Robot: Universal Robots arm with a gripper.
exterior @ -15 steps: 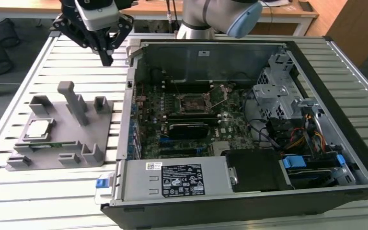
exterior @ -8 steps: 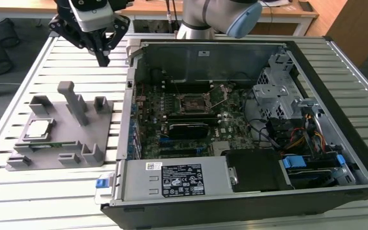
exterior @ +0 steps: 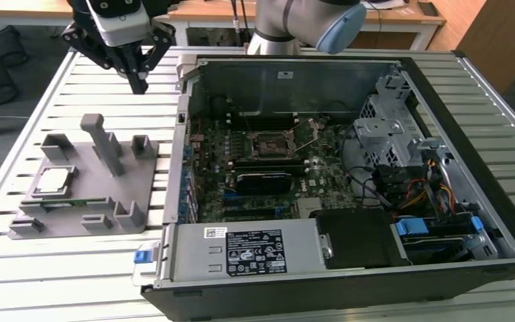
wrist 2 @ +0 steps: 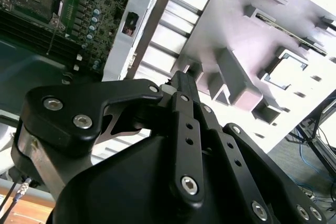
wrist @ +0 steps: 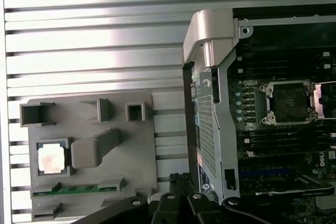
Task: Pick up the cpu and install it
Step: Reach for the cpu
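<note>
The cpu (exterior: 54, 180), a small flat square chip with a silver-grey metal top and a thin pale rim, lies flat in a square walled nest on a matte grey moulded plastic fixture plate (exterior: 145, 184), at the exterior view's left. In the first wrist view the cpu (wrist: 51, 157) glares pale under the light. The plate carries blocky open pockets and a leaning rectangular post (exterior: 96, 137), and a thin green memory stick (wrist: 73, 189) sits on edge in a slot just beside the nest. It all rests on a counter of pale ribbed metal slats (exterior: 88, 261). Just beside the plate, on the exterior view's right, lies an open black steel computer case (exterior: 329, 295) with a dark green circuit board (exterior: 212, 147) and a square black socket frame (exterior: 275, 143) set in it.

The black angular gripper (exterior: 139, 86), a linkage of flat bars studded with bolt heads, hangs above the counter beyond the plate's far edge, well apart from the cpu. Its fingers (wrist 2: 184, 103) are drawn together to a narrow tip and hold nothing
</note>
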